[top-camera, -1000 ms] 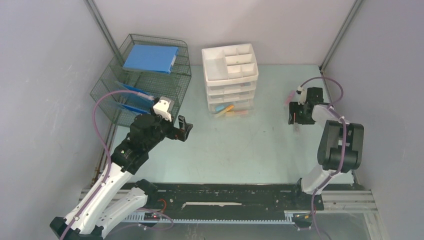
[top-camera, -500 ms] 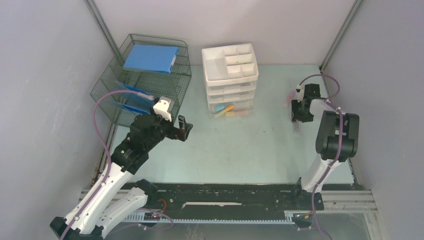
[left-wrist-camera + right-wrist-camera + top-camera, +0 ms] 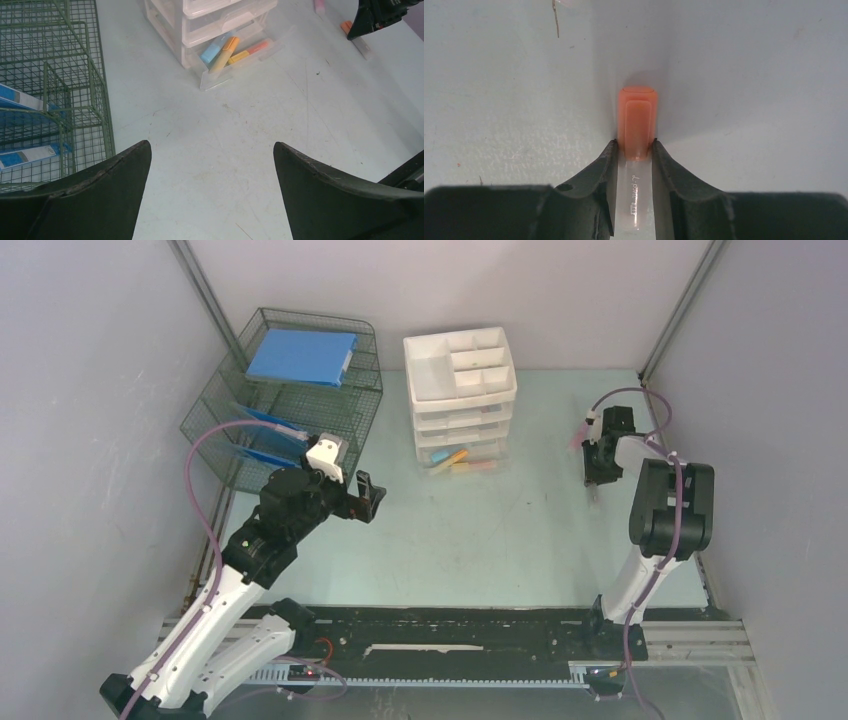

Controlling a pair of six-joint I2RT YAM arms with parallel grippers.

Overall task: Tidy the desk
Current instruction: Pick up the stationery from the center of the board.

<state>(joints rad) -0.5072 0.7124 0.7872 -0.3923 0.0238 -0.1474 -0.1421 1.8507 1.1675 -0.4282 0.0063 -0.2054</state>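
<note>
Right gripper (image 3: pixel 594 472) first: from above we see it on the right side of the desk (image 3: pixel 500 540), pointing down at a marker (image 3: pixel 595 492) that shows just below it. The left gripper (image 3: pixel 370 498) hangs over the desk beside the rack (image 3: pixel 290 405), well apart from the marker. At the back, between the arms, stands the drawer unit (image 3: pixel 460 390), with its bottom drawer (image 3: pixel 468 468) pulled out and some pens (image 3: pixel 455 457) inside.

From the left wrist, the left gripper (image 3: pixel 211 147) is wide open and holds nothing; only bare desk lies between its jaws. The open drawer is ahead of it, with a blue pen (image 3: pixel 214 48) and orange ones in it. At the top right the right gripper sits over the marker, whose orange cap (image 3: pixel 346 26) and clear barrel (image 3: pixel 361 46) show beside it.

From the right wrist, the jaws are closed on the clear barrel, right behind the orange cap. The marker is still on the desk.

We judge that the step in hand is picking up this marker. The next move calls for lifting it, carrying it left to the open drawer and releasing it among the other pens, with a grip firm enough that the smooth barrel does not slip.
</note>
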